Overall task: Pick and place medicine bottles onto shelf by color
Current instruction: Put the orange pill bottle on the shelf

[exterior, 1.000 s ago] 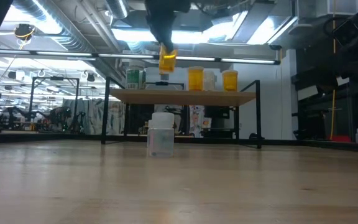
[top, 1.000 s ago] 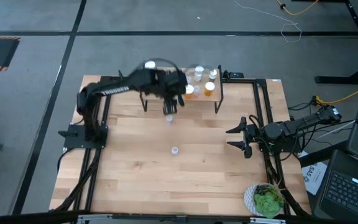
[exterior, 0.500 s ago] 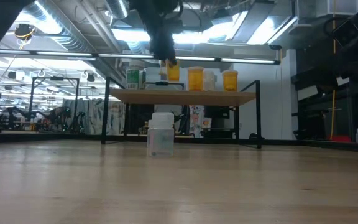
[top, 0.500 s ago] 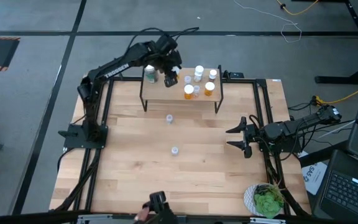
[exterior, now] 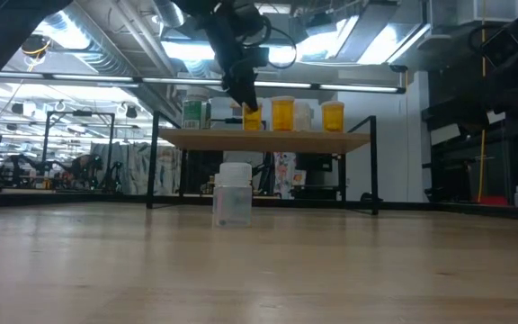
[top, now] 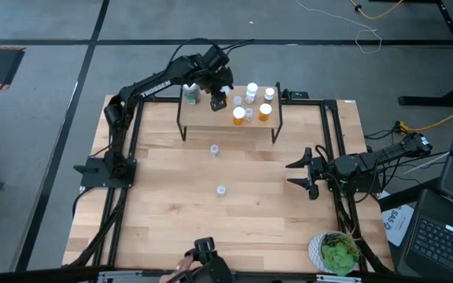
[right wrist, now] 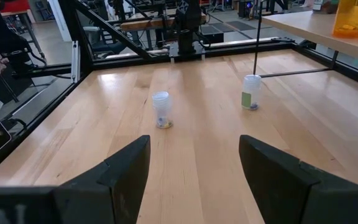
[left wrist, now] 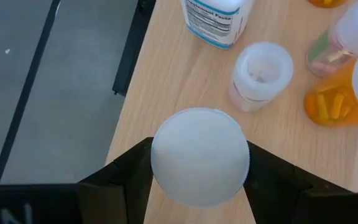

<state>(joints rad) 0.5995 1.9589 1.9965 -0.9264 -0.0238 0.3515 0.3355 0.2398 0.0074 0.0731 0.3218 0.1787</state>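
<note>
Light wood on the shelf [top: 226, 122], upper centre of the high view, with thin black legs. Orange with white caps for the bottles [top: 240, 115] there, amber in the low view's upper middle. White cap on the held bottle [left wrist: 199, 155]. Green label on the larger bottle [exterior: 193, 113]. Clear bluish for the small bottle [exterior: 234, 195] at centre. Green leaves on the plant [top: 338, 253], lower right, in a white pot.

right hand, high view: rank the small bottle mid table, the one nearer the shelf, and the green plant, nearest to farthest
From the right hand, waiting open at the table's right edge:
1. Green plant, in the near right corner, and the mid-table small bottle, off toward the table's middle: too close to call.
2. Small bottle nearer the shelf, just in front of the shelf: farthest.
</note>
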